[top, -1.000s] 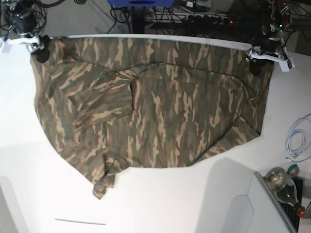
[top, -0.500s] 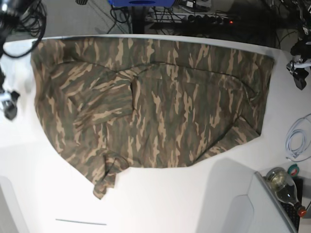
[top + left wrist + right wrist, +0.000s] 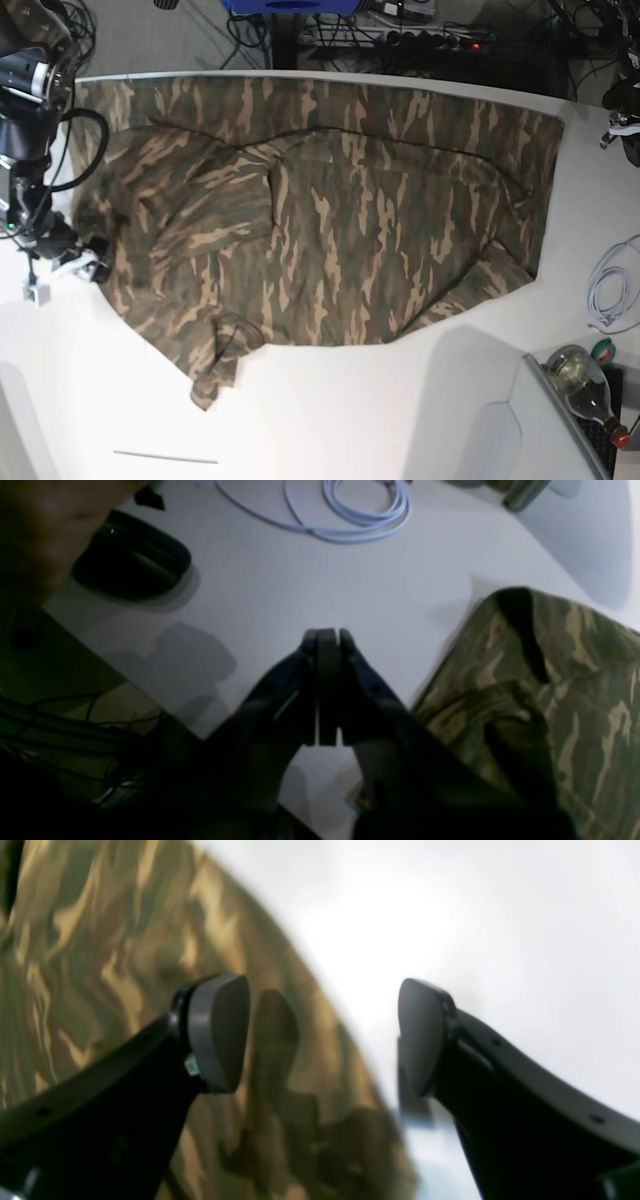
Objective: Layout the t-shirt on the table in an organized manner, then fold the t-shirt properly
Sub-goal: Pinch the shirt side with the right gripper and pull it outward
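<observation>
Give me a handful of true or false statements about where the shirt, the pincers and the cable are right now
1. The left pincer is shut with nothing between its pads. True.
2. The right pincer is clamped on the t-shirt. False: it stands open, above the shirt's edge.
3. A coiled white cable lies on the table beyond the left pincer. True.
4. The t-shirt is folded into a neat rectangle. False: it lies spread out, one sleeve crumpled.
5. A bottle stands on the shirt. False: it lies off the shirt.

The white table (image 3: 330,410) carries the spread camouflage t-shirt (image 3: 330,220), a coiled white cable (image 3: 610,285) and a bottle (image 3: 585,385)
</observation>
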`<action>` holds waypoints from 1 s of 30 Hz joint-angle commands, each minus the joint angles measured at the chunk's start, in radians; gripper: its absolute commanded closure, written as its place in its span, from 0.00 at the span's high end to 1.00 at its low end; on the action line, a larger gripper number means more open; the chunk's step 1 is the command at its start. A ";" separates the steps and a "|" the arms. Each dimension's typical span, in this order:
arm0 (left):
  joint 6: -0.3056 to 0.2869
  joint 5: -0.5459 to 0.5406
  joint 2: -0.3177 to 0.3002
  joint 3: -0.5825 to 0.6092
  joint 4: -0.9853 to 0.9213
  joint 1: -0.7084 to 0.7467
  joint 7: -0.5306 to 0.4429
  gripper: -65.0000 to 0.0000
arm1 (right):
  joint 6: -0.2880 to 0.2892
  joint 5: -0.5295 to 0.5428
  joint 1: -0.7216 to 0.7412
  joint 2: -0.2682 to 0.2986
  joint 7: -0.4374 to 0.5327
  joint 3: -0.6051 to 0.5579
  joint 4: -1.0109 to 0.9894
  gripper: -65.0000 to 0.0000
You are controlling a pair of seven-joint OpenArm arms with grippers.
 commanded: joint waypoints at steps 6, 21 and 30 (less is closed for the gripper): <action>-0.006 -0.010 -0.020 -0.005 0.016 -0.002 -0.024 0.00 | 0.007 0.007 0.011 0.014 0.003 -0.054 -0.004 0.64; -0.006 -0.008 -0.020 -0.004 0.005 -0.005 -0.024 0.00 | 0.007 0.013 -0.209 -0.046 -0.200 -0.074 0.550 0.00; -0.003 -0.008 -0.017 0.046 -0.013 -0.001 -0.024 0.00 | 0.007 0.013 -0.435 -0.188 -0.457 -0.074 1.060 0.00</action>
